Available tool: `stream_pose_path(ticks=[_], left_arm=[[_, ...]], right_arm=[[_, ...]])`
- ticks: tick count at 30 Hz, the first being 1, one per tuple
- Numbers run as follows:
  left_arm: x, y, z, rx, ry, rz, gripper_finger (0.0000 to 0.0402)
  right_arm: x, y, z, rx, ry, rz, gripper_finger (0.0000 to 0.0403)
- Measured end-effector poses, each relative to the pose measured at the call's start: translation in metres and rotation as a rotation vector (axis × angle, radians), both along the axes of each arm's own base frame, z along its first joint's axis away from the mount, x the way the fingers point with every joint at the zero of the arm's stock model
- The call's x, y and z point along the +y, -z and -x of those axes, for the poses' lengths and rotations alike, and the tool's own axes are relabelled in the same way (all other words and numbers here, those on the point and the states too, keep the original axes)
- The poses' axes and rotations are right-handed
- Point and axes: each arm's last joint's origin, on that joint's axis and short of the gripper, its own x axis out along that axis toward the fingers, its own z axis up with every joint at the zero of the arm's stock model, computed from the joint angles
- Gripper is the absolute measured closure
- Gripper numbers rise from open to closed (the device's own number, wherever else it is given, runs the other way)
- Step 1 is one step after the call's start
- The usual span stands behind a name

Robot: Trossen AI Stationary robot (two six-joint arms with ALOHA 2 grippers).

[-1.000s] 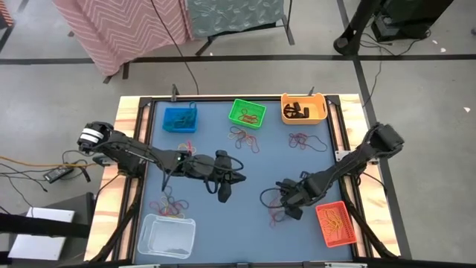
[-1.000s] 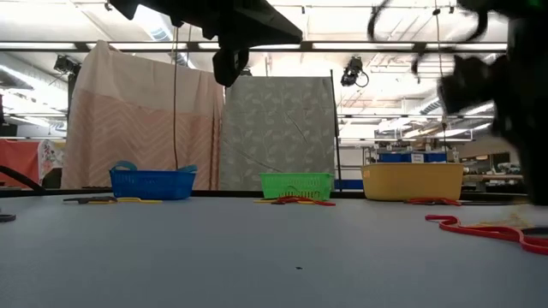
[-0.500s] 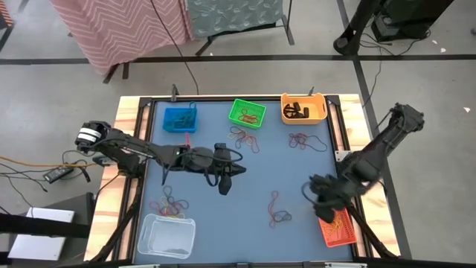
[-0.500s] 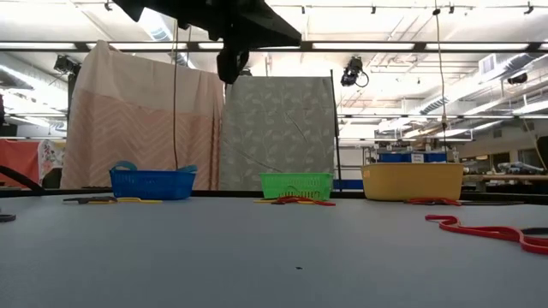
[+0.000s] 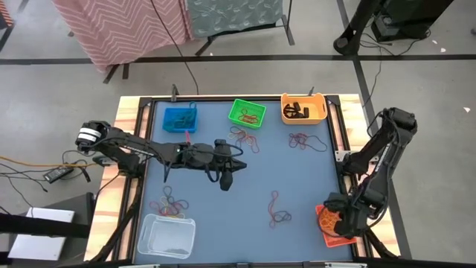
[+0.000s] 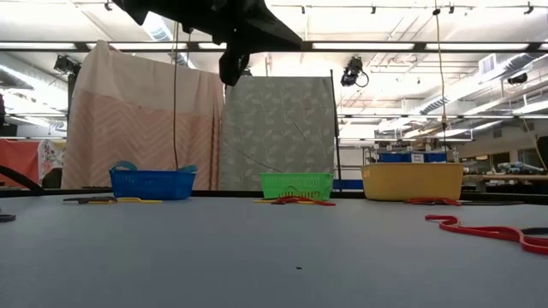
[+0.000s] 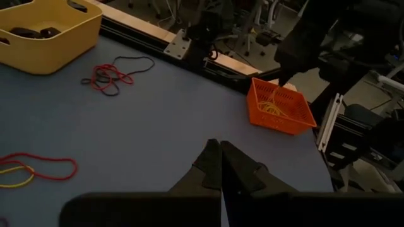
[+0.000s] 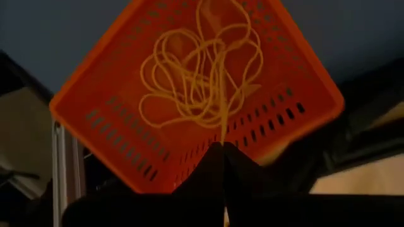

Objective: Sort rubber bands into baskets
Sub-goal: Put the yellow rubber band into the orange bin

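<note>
Right wrist: band (image 8: 222, 107) in claw (image 8: 222, 146).

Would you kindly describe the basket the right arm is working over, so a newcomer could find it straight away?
Start at the blue table and go to the near corner on the right arm's side. There, under the shut right pincer, sits the red-orange basket. It is the only basket at that corner, and it holds a tangle of yellow-orange rubber bands.

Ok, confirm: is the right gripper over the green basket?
No, the right gripper hangs over the red-orange basket, pinching a yellow band.
</note>
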Motion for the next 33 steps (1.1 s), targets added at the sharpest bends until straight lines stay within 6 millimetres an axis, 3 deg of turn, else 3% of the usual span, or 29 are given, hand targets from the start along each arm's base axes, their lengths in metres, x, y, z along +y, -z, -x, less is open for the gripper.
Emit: stream_pose_path(ticks=[16,23,33], left_arm=[[0.002,0.000,0.000,0.000,-0.006,0.001,0.0400],[0.001,0.000,0.000,0.002,0.013,0.008,0.0400],[0.001,0.001,0.000,0.013,0.015,0.007,0.0400]], right_arm=[[0.009,0.041,-0.049,0.036,-0.046,0.015,0.0401],[0.012,0.043,-0.068,-0.048,0.012,-0.074,0.0401],[-0.004,0.043,-0.088,-0.121,0.137,-0.020,0.0401]])
